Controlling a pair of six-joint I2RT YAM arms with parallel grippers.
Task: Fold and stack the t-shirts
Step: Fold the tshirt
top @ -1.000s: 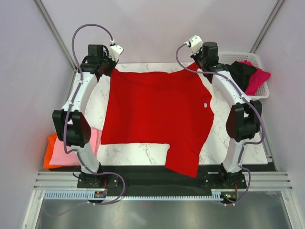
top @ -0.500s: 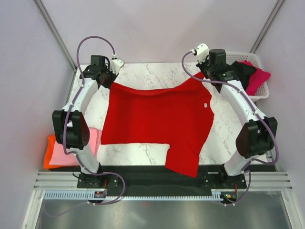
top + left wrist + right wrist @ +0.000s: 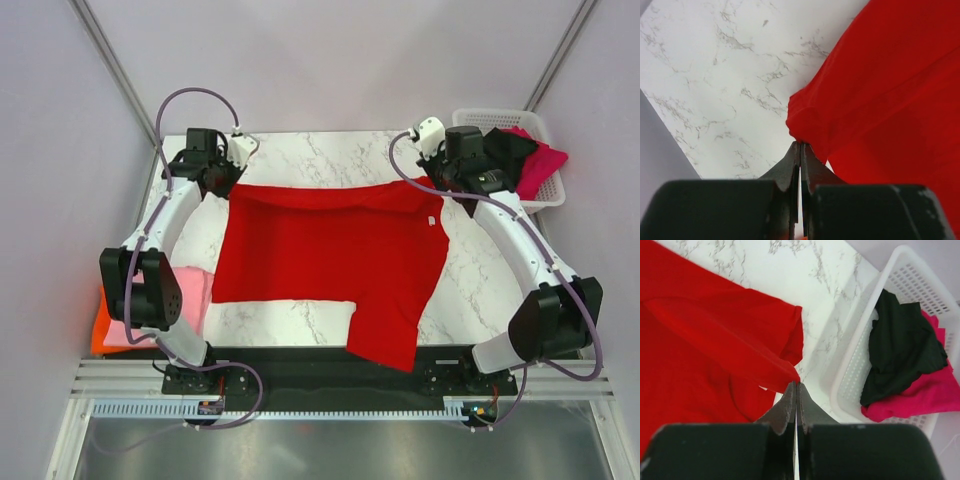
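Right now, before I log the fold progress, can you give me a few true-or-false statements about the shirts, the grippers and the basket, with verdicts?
1. The left gripper and the right gripper are each shut on a far corner of the red t-shirt. True.
2. The white basket is empty. False: it holds the black t-shirt and the magenta t-shirt.
3. The pink t-shirt lies on the orange t-shirt at the table's left edge. True.
4. The red t-shirt sits folded small on that stack. False: it lies spread across the middle of the table, with one part hanging over the near edge.
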